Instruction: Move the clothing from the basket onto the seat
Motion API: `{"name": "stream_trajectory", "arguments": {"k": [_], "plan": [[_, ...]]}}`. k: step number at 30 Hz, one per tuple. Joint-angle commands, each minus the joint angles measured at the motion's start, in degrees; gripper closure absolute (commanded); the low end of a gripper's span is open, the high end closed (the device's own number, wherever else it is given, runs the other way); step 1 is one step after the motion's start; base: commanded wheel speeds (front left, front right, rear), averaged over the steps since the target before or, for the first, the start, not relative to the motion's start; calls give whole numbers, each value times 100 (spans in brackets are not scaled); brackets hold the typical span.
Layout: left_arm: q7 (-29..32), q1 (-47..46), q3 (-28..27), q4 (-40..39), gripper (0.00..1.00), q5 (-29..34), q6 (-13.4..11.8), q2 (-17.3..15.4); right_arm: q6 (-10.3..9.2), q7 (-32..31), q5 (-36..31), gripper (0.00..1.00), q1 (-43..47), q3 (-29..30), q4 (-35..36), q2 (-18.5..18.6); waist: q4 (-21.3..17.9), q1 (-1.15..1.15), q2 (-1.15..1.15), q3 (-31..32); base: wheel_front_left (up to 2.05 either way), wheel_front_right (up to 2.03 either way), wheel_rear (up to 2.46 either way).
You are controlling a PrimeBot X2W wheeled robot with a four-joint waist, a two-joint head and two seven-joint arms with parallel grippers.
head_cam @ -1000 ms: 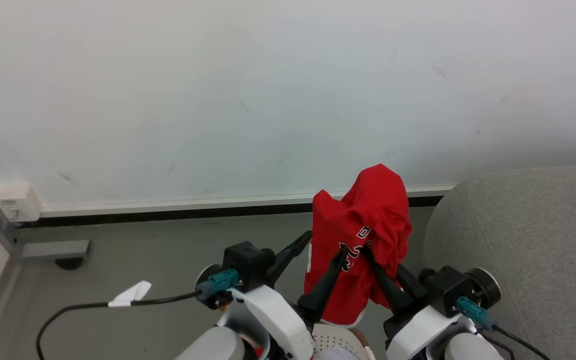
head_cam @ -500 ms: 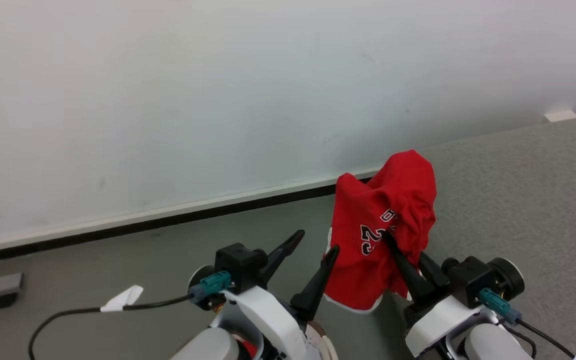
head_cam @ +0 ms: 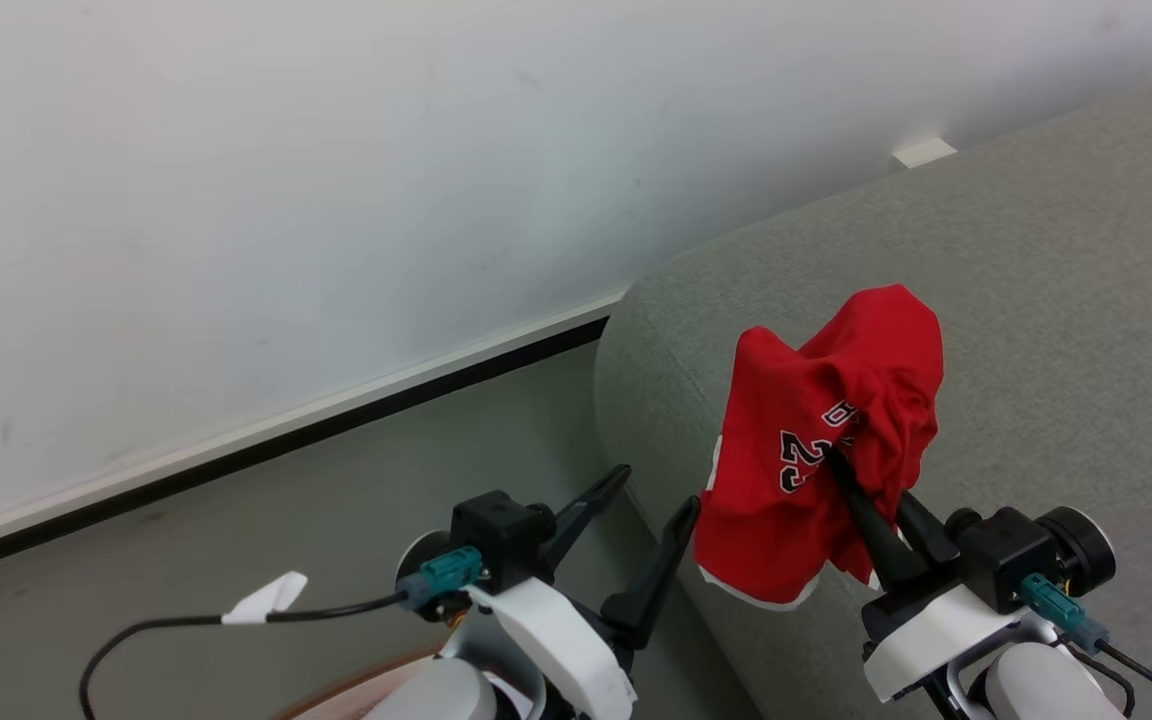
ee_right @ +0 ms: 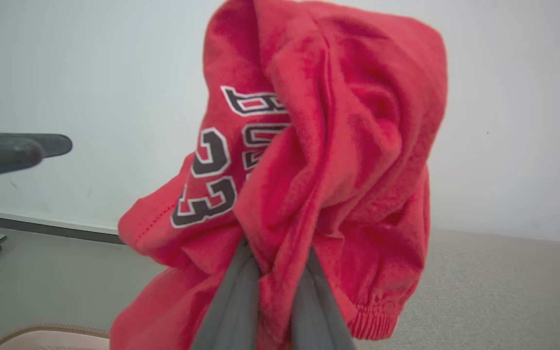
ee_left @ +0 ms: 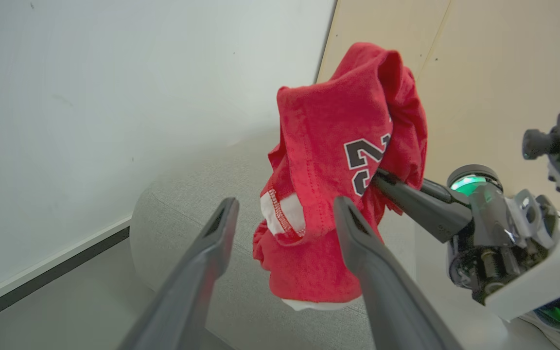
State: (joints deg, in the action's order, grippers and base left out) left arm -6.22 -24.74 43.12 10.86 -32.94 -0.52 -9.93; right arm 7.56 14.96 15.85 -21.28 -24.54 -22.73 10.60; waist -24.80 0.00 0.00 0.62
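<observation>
Wall (head_cam: pixel 336 150), pale and plain, takes up the upper left of my head view, and a dark skirting line marks where it meets the grey floor (head_cam: pixel 286 520). To my right runs the seat (head_cam: pixel 1036 300), light grey woven fabric with a rounded end. Over that rounded end hangs the clothing (head_cam: pixel 776 520): one red jersey with white trim at the hem and the number 23 in black, bunched and draped over the right pincer (head_cam: pixel 856 480). That pincer is clamped on a fold of the jersey, its two dark fingers close together with cloth pinched between them, as my right wrist view shows plainly. As far as I can judge from the left wrist view, the jersey hangs in the air and does not rest on the seat. The basket (ee_right: pixel 46 331) shows as a sliver of brown rim at the bottom edge; what lies in it I cannot tell. The left pincer (head_cam: pixel 656 487) has its fingers spread wide, holding nothing, just beside the jersey's left edge.
</observation>
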Motion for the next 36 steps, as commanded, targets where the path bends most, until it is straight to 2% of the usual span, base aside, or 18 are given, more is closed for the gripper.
{"name": "stream_trajectory", "arguments": {"k": [1, 11, 16, 23, 28, 36], "plan": [[-46, -51, 4, 15, 0, 16, 14, -12, -14, 19, -22, 100, 50, 19, 37, 8, -122, 0, 0, -70, 0, 0, 0], [62, -184, 112, 11, 0, 76, 31, -10, -14, 19, 44, 100, -53, 305, 113, 55, -187, 0, 0, -391, 0, 0, 0], [293, -501, 182, -104, 0, 229, 91, -128, -14, 18, -67, 100, -377, 677, 98, 84, 31, 0, 0, -1007, 0, 0, 0], [674, -1262, 239, -327, 0, 511, 188, -299, -14, 18, -157, 100, -1241, 1511, -49, 65, 431, 0, 0, -2230, 0, 0, 0], [836, -1798, 240, -439, 0, 685, 220, -293, -14, 19, -291, 100, -2047, 2204, -258, 176, 732, 0, 0, -3068, 0, 0, 0], [772, -2230, 198, -548, 0, 899, 182, -282, -14, 18, -725, 100, -3214, 3346, -999, 638, 1170, 0, 0, -3988, 0, 0, 0]]}}
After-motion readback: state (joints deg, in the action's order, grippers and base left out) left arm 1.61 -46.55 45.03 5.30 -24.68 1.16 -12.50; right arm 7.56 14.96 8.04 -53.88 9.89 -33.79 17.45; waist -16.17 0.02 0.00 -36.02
